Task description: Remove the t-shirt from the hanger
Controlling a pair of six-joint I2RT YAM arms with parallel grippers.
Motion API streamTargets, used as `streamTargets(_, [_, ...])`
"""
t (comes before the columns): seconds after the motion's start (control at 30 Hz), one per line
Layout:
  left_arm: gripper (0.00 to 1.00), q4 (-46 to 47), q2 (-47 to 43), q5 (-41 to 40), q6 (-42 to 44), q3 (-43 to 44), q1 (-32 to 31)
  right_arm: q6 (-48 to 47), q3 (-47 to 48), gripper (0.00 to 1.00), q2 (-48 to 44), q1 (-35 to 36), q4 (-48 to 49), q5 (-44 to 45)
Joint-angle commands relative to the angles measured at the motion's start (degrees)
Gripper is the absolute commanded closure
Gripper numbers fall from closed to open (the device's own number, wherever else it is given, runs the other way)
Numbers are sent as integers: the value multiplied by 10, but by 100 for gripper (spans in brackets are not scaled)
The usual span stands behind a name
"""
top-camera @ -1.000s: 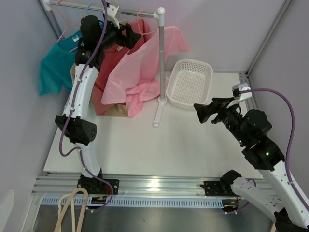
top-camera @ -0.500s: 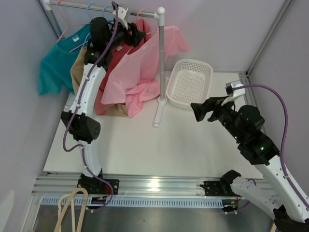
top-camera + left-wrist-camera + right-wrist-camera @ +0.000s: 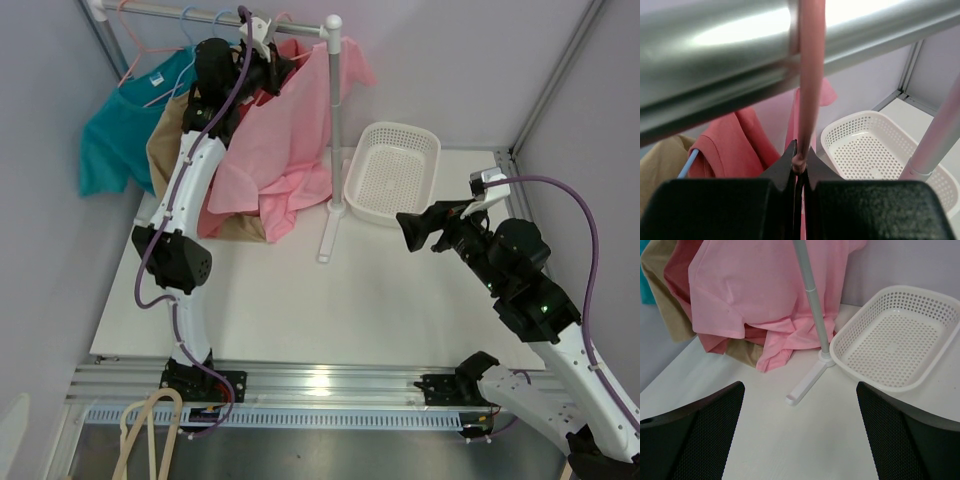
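Top external: left arm (image 3: 195,170) raised to rail (image 3: 160,10), jaws clenched on pink hanger (image 3: 809,100); right arm's (image 3: 520,265) jaws released.

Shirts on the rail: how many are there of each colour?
teal shirt: 1
tan shirt: 1
red shirt: 1
pink shirt: 1
Total: 4 shirts
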Motion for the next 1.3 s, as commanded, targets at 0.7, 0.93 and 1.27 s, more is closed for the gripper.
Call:
streamTargets(0.7, [99, 12, -167, -136, -59, -33, -15, 6, 7, 0, 25, 0, 19, -13])
streamTargets(0.93, [99, 27, -244, -283, -53, -151, -53, 11, 33, 1, 76, 0, 35, -61])
streamTargets(1.27, [99, 26, -297, -546, -60, -263, -132, -3, 30, 0, 153, 40, 76, -118])
